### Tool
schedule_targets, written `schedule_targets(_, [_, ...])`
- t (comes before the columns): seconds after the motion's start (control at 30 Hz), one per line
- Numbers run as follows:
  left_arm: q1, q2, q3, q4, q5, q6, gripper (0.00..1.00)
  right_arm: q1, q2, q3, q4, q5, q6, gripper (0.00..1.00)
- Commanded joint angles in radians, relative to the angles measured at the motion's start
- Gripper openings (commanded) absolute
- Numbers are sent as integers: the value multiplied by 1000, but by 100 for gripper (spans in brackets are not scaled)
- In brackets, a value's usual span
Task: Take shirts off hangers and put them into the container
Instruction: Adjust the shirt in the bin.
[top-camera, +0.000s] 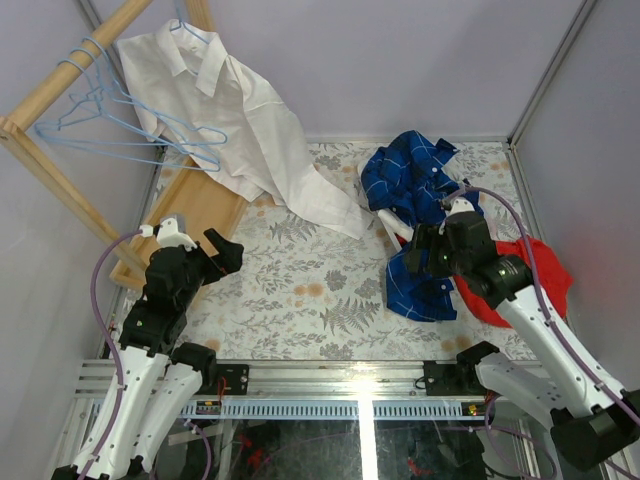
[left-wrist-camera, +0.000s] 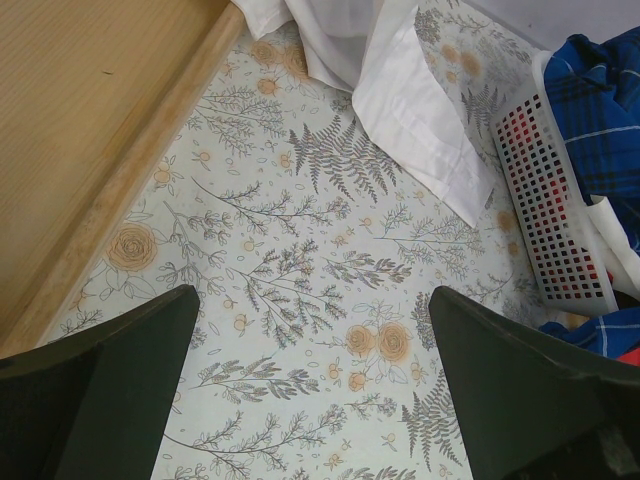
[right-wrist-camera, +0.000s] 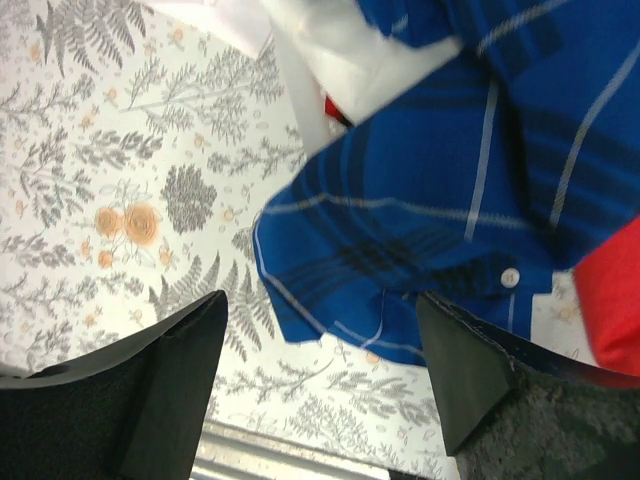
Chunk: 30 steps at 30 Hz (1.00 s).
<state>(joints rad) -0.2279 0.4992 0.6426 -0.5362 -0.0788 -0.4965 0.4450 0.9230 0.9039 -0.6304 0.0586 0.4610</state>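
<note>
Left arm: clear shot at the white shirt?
Likely yes. The left gripper is open and empty, and only bare floral mat lies between it and the white shirt's trailing hem.

No text, label, brand, number or sign can be read anywhere in any of these three views.

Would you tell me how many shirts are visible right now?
3: a white shirt hanging on the rack at far left, a red one crumpled at far right, and a blue checked shirt heaped over the basket at right. Others may lie hidden beneath it.
</note>
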Motion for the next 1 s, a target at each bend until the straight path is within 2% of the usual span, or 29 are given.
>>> schedule_targets(0.0, [5, -1, -4, 12, -13, 3, 100, 4, -86, -57, -73, -89, 71, 84])
schedule_targets(0.2, [5, 9, -3, 12, -7, 4, 100, 3, -129, -120, -89, -206, 82, 85])
schedule_targets(0.4, [5, 12, -1, 8, -8, 3, 100, 4, -101, -199, -96, -226, 86, 86])
schedule_targets(0.53, [5, 5, -1, 9, -12, 3, 100, 11, -44, -196, -74, -253, 101, 88])
schedule_targets(0.73, [4, 9, -1, 10, -10, 4, 100, 85, 11, -216, -15, -44, 147, 90])
schedule_targets(0.83, [6, 8, -1, 10, -11, 4, 100, 177, 24, -295, 111, 31, 198, 90])
schedule_targets(0.97, [5, 6, -1, 9, -14, 4, 100, 232, 50, -407, 259, 129, 261, 91])
